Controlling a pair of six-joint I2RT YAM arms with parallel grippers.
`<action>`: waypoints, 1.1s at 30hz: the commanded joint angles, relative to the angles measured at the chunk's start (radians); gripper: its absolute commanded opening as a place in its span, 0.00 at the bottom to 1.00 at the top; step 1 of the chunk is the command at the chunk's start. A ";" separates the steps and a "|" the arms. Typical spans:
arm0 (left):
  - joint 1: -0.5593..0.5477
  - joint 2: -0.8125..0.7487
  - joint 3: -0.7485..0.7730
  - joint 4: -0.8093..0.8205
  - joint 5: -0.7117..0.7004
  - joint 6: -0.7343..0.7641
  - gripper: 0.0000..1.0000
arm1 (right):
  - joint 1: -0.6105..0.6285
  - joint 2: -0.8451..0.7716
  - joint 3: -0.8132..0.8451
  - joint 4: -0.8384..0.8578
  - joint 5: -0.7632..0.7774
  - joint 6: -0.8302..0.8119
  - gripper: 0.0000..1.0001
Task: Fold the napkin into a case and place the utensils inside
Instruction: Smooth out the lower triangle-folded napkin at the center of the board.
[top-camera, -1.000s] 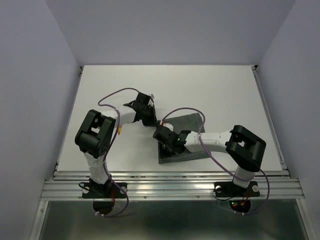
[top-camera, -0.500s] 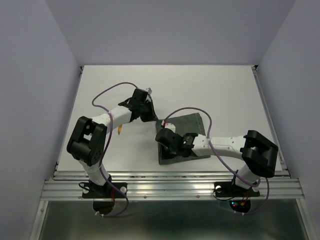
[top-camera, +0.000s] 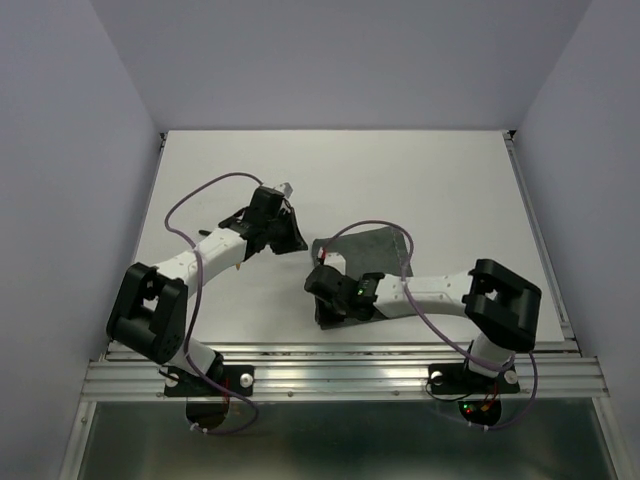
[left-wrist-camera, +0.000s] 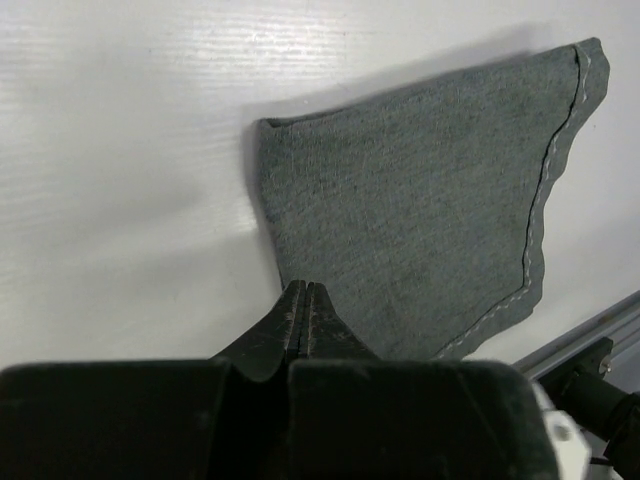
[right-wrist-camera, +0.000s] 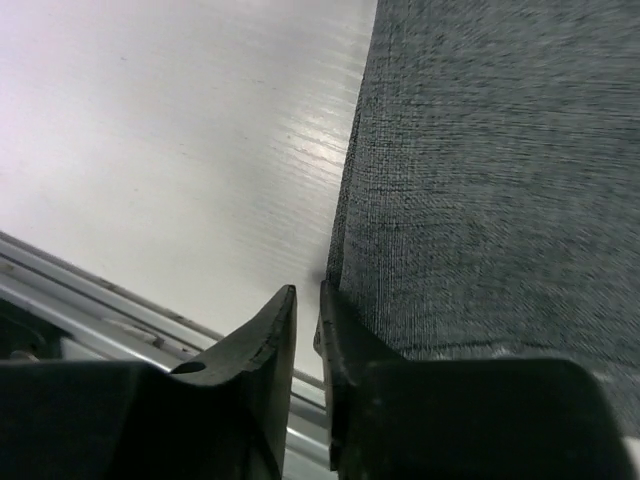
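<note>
A dark grey-green cloth napkin lies folded on the white table, in the near middle part and a little to the right, with its near edge close to the ribbed metal rail along the table's front. In the left wrist view the napkin shows as a flat, uneven four-sided shape, and a thin lighter stitched line follows its wavy hem down one side. The left tool has its two dark fingers pressed together with no gap, and nothing can be seen between them. In that view the tips point at the near edge of the cloth. From above, this tool sits just beside the napkin's far left corner, and whether it touches the cloth cannot be told. The right arm reaches across the napkin from the right and covers much of its near half. The right tool is low over the napkin's left edge, pointing toward the rail. Its fingers stand slightly apart, leaving a narrow slit in which nothing shows. The folded edge of the cloth runs straight down to the tip of the inner finger. The other finger is over bare table beside it.
</note>
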 joint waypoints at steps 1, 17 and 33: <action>-0.008 -0.137 -0.070 -0.021 -0.005 -0.015 0.00 | 0.008 -0.182 -0.027 0.024 0.156 -0.042 0.23; -0.340 -0.337 -0.289 -0.033 -0.057 -0.271 0.62 | -0.553 -0.592 -0.310 -0.233 0.105 -0.080 0.35; -0.488 -0.224 -0.372 0.066 -0.059 -0.338 0.58 | -0.722 -0.620 -0.301 -0.254 0.039 -0.151 0.39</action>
